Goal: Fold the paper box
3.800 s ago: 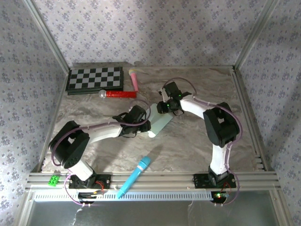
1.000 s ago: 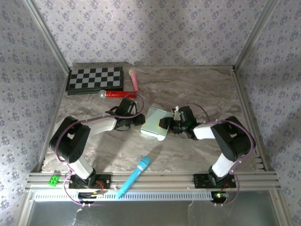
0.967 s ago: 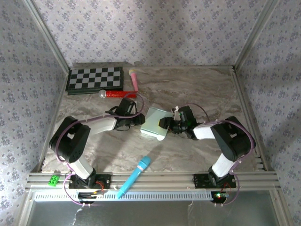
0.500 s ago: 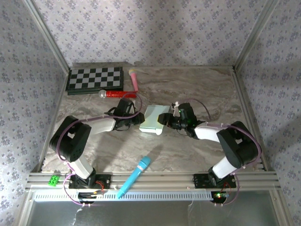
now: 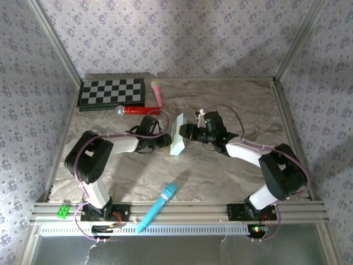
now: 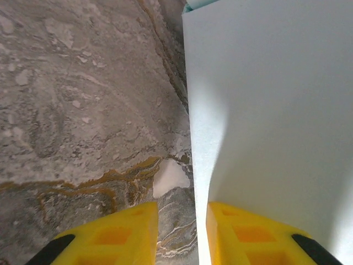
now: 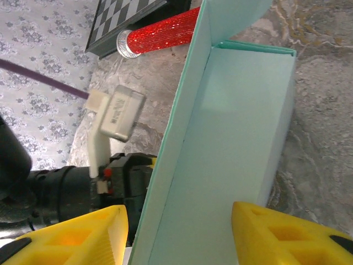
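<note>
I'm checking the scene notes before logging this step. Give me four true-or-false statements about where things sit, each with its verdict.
1. The paper box lies flat on the table. False: it stands up on one edge, tilted.
2. The blue microphone lies near the table's front edge, apart from the box. True.
3. The red microphone lies beside the chessboard's near edge. True.
4. The chessboard sits in the far right corner. False: it is in the far left corner.

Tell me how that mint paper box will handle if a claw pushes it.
Probably floppy: the paper box is thin card, though its panel looks flat in the left wrist view. Likely light and quick to tip, since it stands on edge, half open.
</note>
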`<move>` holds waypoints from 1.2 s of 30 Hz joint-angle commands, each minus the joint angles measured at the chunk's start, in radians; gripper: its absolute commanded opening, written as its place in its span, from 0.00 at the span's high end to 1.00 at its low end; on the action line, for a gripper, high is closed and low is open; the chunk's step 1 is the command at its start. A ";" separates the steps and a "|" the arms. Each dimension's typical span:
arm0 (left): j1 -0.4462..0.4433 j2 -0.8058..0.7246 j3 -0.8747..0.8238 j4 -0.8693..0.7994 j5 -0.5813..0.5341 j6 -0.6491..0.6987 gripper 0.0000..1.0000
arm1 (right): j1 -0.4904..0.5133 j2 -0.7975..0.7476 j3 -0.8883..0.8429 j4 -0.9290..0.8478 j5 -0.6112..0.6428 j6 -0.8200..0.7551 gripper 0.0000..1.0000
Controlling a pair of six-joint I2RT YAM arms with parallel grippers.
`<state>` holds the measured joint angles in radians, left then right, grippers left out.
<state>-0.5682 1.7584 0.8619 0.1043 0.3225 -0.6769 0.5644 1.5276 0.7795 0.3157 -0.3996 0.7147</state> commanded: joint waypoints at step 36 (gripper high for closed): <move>0.072 0.121 0.267 -0.171 -0.082 0.049 0.68 | -0.031 -0.134 0.037 -0.379 0.220 -0.118 0.50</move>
<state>-0.5037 1.8702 1.0950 -0.0303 0.2722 -0.6369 0.5320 1.3922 0.8581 -0.0063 -0.2306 0.6102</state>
